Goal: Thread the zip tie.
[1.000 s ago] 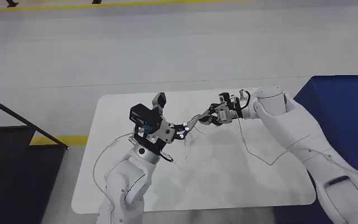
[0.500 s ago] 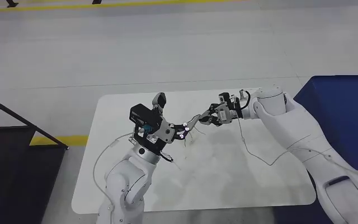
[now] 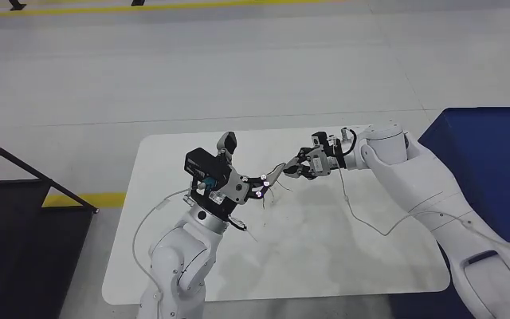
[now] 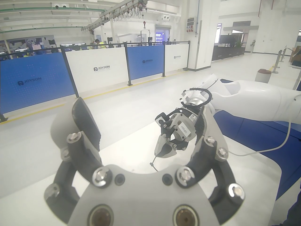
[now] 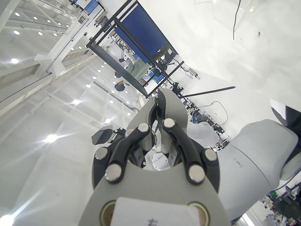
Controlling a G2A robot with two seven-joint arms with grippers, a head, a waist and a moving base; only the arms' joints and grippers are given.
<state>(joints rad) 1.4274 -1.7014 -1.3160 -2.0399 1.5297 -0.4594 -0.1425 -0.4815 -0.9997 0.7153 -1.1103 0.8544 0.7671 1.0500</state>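
Two grippers face each other above the white table (image 3: 319, 263). From the left wrist view we see the right gripper (image 4: 161, 152) pinched shut on the zip tie (image 4: 153, 160). The tie is a thin strand that sticks out of the fingertips toward the table and ends in a small head. It shows in the gap between the fingers of the left gripper (image 4: 143, 111), which is spread wide with nothing in it; neither finger touches the tie.

In the top view we find the left gripper (image 3: 249, 162) and the right gripper (image 3: 280, 170) close together over the middle of the table. The tie there is too thin for us to trace with any confidence.

The right wrist view gives us the right gripper (image 5: 158, 99) with its pads pressed together. The tie is hidden beyond the fingertips, and we cannot tell how much of it is clamped.
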